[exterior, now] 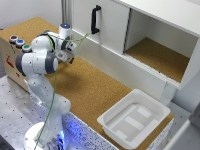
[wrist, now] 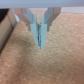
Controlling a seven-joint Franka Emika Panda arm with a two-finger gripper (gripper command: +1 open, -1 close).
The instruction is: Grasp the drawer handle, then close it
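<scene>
At the exterior view's left edge stands the wooden box [exterior: 11, 57], light plywood with coloured round buttons [exterior: 19, 43] on top, and this is the body that carries the drawer; from here we cannot make out the drawer front or the drawer handle, since the arm's white links cover that side of the box. Just right of the box the arm folds over the cork worktop [exterior: 95, 90], and its tool [exterior: 70, 52] hangs above the cork, near the box but apart from it. In the wrist view the tool [wrist: 40, 40] shows its two grey fingers pressed together to a single point over bare cork, holding nothing. To do this step well, we judge that we should first spread the fingers, then turn the wrist toward the box face until the small dark handle comes into the wrist view, and only then move in, square to the drawer front, so the fingers straddle the handle rather than bump the plywood. The handle is much smaller than the tool, so a slow, centred approach matters. Further right sit the white cabinet [exterior: 115, 25] with its tall black bar handle [exterior: 95, 20], which we must not mistake for our target, and the white tray [exterior: 155, 107].
</scene>
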